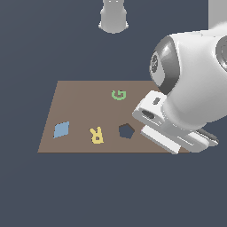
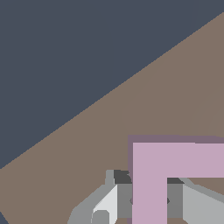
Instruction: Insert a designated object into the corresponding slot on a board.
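The pale pink L-shaped block (image 2: 175, 159) fills the near part of the wrist view, lying just over the brown board (image 2: 175, 87). My gripper (image 2: 148, 178) has a grey finger (image 2: 124, 192) against each side of one arm of the L, so it looks shut on the block. In the exterior view my hand (image 1: 170, 128) is low over the board (image 1: 71, 106) at the exterior view's right and hides the block. The navy L-shaped slot shows in neither view.
On the board are a green letter G (image 1: 119, 95), a yellow letter R (image 1: 96, 135), a dark pentagon-shaped hole (image 1: 126, 131) and a blue diamond (image 1: 61, 129). The arm's base (image 1: 114, 17) stands beyond the board. Dark floor surrounds the board.
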Controlling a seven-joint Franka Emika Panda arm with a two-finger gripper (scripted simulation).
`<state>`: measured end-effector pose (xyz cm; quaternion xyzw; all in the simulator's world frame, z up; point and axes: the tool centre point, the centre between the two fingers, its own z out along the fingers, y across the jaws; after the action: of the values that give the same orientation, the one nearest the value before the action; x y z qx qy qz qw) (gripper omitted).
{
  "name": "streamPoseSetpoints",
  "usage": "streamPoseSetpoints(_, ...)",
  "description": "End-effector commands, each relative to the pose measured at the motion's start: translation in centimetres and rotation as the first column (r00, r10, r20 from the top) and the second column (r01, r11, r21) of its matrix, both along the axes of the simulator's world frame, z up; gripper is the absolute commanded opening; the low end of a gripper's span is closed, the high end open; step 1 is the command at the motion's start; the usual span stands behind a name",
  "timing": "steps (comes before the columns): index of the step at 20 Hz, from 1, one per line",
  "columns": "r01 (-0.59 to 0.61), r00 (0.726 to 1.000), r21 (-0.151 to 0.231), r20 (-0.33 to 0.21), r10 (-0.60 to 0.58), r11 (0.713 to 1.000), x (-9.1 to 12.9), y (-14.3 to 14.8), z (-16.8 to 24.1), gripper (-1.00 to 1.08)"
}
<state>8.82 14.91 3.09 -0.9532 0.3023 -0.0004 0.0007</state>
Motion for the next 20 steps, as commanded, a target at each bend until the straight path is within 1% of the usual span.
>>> streamPoseSetpoints(1,0.001,1.0,-0.001,-0.001,-0.001,1.0,0.0,-0.1,-0.1,-1.0)
streamPoseSetpoints(12,-0.002,1.0,-0.001,-0.002,0.002,1.0,-0.2,0.0,0.2,-1.0)
streamPoseSetpoints(16,-0.011,1.0,-0.001,-0.002,0.011,1.0,-0.9,0.4,0.3,-1.0)
streamPoseSetpoints(20,-0.027,1.0,-0.001,-0.002,0.027,1.0,-2.0,1.0,0.4,-1.0)
